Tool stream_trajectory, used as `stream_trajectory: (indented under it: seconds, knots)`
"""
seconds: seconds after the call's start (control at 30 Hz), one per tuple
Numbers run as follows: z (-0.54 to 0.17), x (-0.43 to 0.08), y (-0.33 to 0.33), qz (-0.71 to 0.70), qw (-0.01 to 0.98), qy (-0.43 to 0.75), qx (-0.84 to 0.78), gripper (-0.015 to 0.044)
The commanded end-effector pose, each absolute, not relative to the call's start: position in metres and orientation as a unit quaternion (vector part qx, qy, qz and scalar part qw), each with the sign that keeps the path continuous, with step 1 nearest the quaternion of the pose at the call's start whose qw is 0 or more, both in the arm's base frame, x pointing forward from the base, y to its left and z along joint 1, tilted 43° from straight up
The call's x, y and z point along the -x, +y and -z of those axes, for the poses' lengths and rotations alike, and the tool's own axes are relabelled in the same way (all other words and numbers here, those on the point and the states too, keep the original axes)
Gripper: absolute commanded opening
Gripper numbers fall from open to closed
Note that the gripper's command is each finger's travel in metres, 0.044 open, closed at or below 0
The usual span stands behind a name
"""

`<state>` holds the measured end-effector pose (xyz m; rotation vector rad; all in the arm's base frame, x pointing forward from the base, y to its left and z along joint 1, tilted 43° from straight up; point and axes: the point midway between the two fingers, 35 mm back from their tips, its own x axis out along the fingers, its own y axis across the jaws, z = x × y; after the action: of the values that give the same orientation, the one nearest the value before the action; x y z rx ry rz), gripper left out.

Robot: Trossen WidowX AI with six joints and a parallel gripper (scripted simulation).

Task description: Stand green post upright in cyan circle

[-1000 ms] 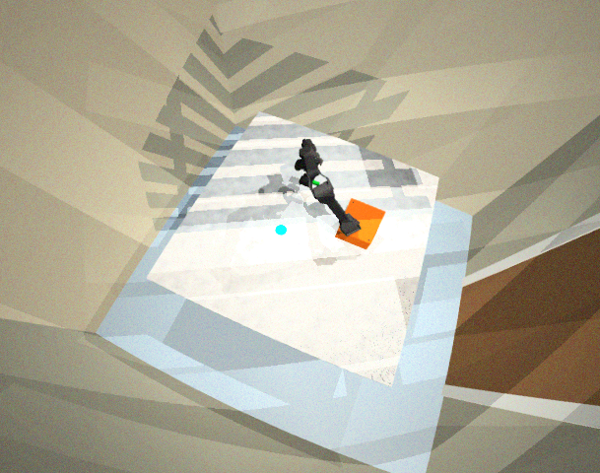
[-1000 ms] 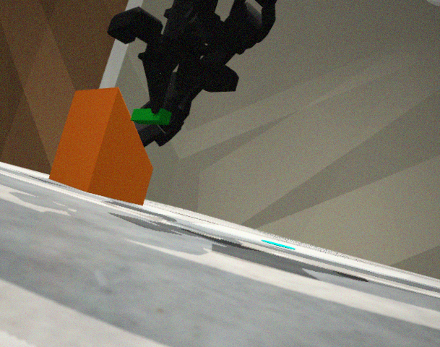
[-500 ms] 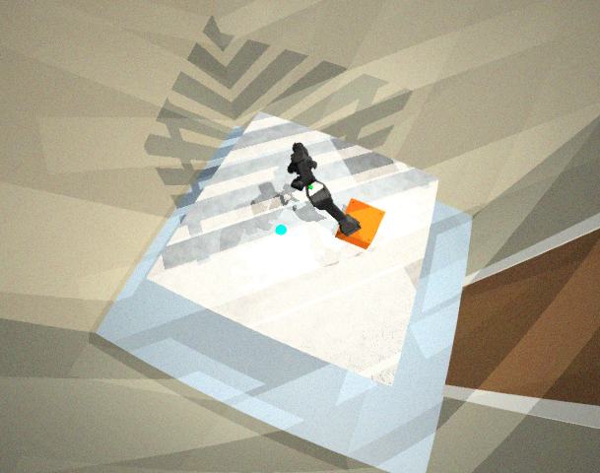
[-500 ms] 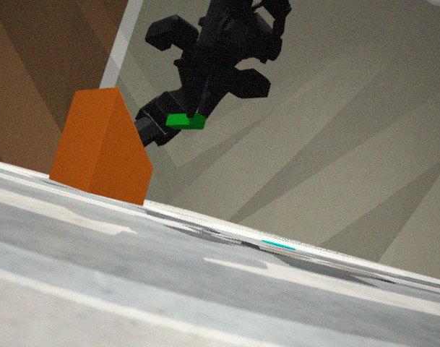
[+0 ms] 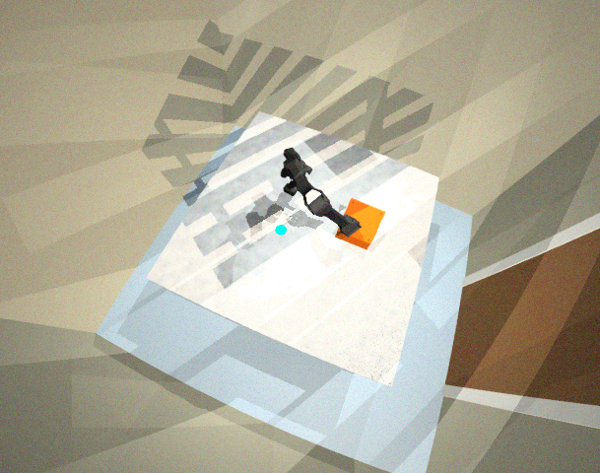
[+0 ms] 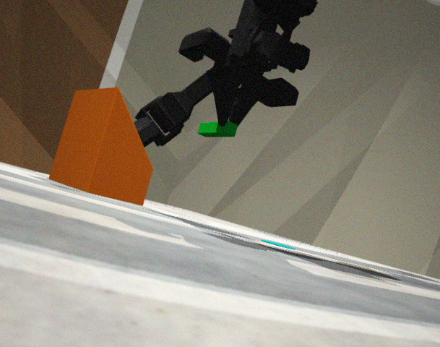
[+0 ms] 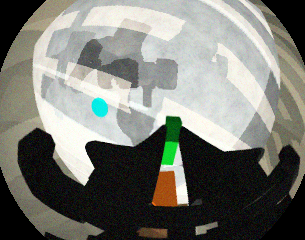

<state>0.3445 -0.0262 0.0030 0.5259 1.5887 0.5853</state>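
The green post [image 6: 209, 129] [image 7: 170, 153] is held in the air, high above the table, lying roughly level in the exterior view. My gripper [image 6: 227, 123] [image 7: 172, 128] is shut on it, with the fingertips on either side of the post. In the top view the post and the fingertips are hidden by the arm. The cyan circle [image 5: 280, 230] [image 6: 278, 244] [image 7: 99, 107] is flat on the table, with nothing standing on it. It is left of and below the arm in the top view, and left of the fingertips in the wrist view.
An orange block [image 5: 371, 224] [image 6: 100, 149] stands on the table by the arm's base, away from the circle. Part of an orange surface [image 7: 164, 189] shows between the fingers in the wrist view. The white table top [image 5: 340, 315] carries striped shadows.
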Motion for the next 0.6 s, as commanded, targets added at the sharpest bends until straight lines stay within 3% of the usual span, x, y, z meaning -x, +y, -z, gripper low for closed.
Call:
stream_trajectory:
  seconds: [0.0,0.57]
  knots:
    - [-0.014,-0.346,-0.015,-0.249,0.629,0.697,-0.238,0.0023]
    - [-0.053,-0.348,0.025,-0.226,0.621,0.704,-0.261,0.0023]
